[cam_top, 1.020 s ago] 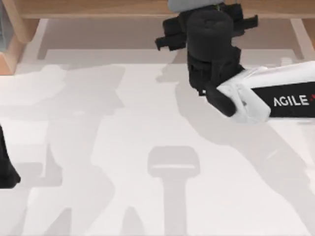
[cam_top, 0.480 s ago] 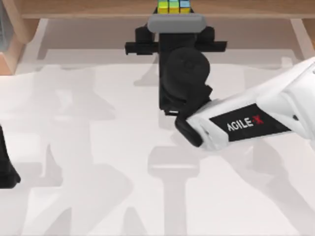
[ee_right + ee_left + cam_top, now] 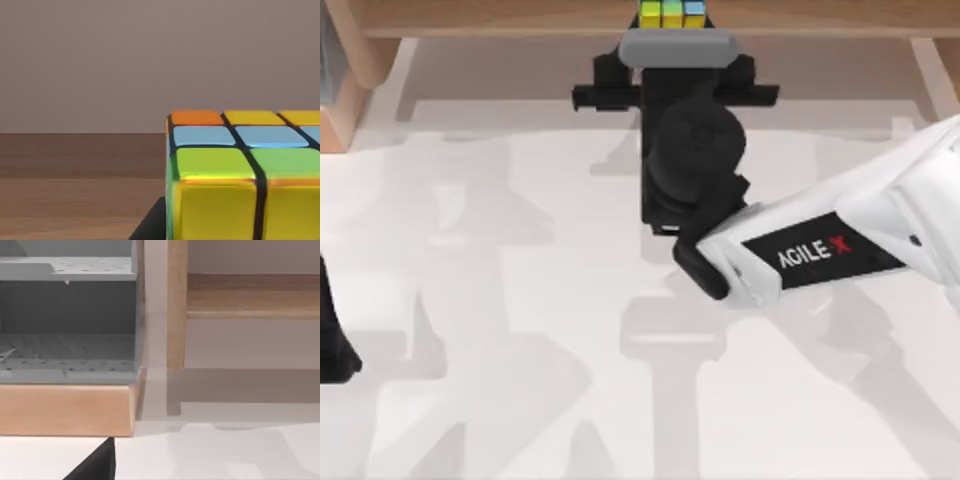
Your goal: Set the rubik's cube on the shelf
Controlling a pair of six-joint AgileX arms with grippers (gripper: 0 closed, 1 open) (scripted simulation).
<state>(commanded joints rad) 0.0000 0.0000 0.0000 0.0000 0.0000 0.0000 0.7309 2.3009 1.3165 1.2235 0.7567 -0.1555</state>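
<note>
A light-brown wooden shelf [image 3: 520,17] is seen along the far edge of the white table [image 3: 520,300]. The cube [image 3: 672,13] is held in the right gripper at the shelf board. A wooden box [image 3: 65,407] is stood on the table at its left.
</note>
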